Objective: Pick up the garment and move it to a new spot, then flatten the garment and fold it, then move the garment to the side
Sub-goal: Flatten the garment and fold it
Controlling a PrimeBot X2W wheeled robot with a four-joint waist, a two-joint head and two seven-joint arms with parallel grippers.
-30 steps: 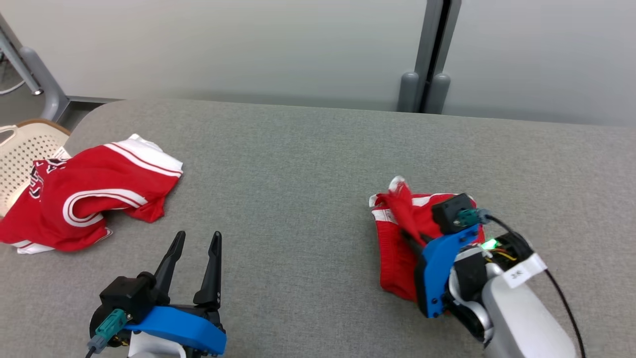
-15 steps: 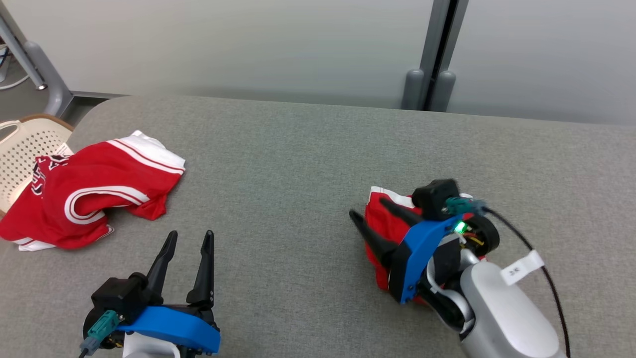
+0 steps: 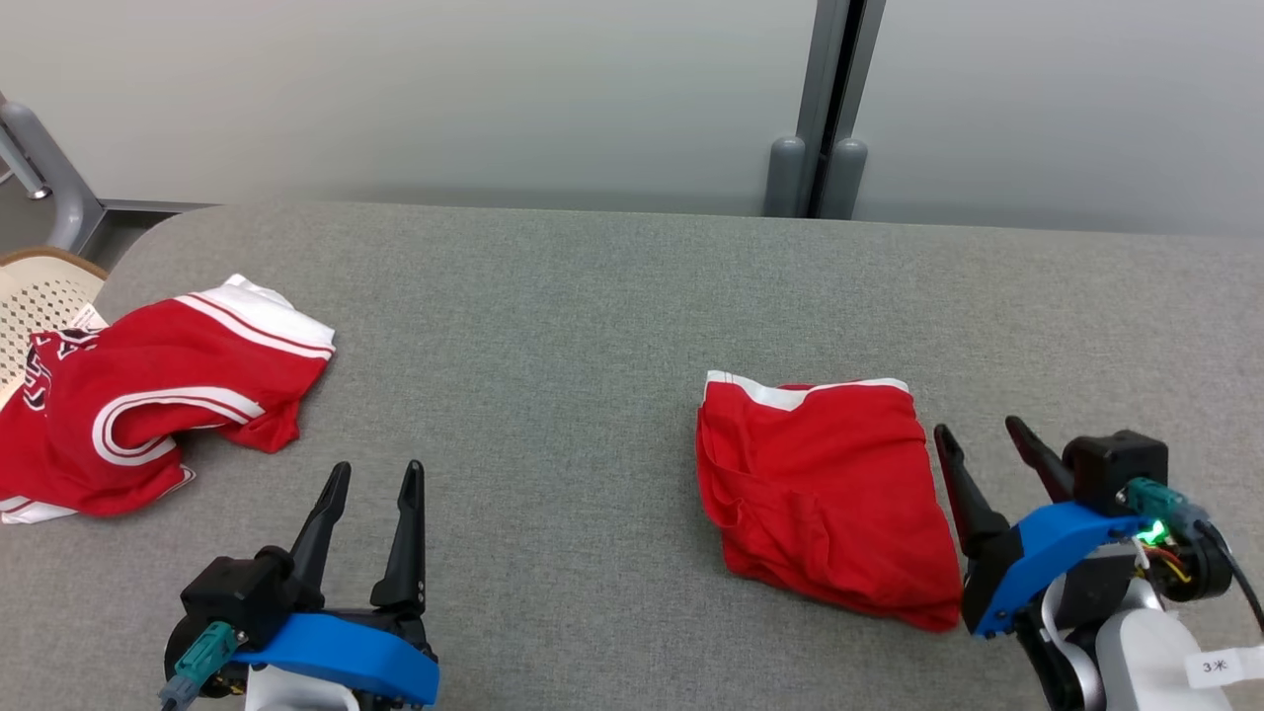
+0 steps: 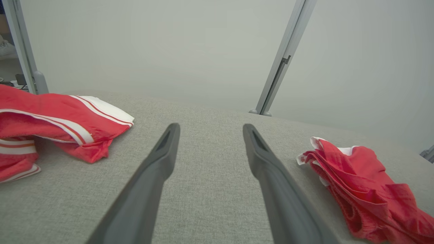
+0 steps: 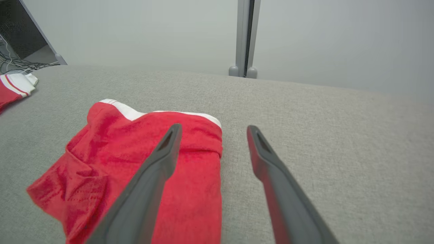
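A folded red garment [image 3: 825,494] with a white band along its far edge lies on the grey table, right of centre; it also shows as the garment [image 5: 142,159] and the garment [image 4: 366,189]. My right gripper [image 3: 978,430] stands open just right of it, above the table, holding nothing; the right gripper [image 5: 212,128] has one finger over the cloth's right edge. My left gripper [image 3: 375,469] is open at the lower left, empty, over bare table; the left gripper [image 4: 210,127] points between the two garments.
A second red garment [image 3: 148,395] with white stripes lies crumpled at the table's left edge. A pale perforated basket [image 3: 39,296] sits beyond that edge. A grey post [image 3: 815,109] and wall stand behind the table [image 3: 592,296].
My right gripper has let go of the folded garment, opened, and drawn back to the right. The garment now lies flat. The camera has shifted a little.
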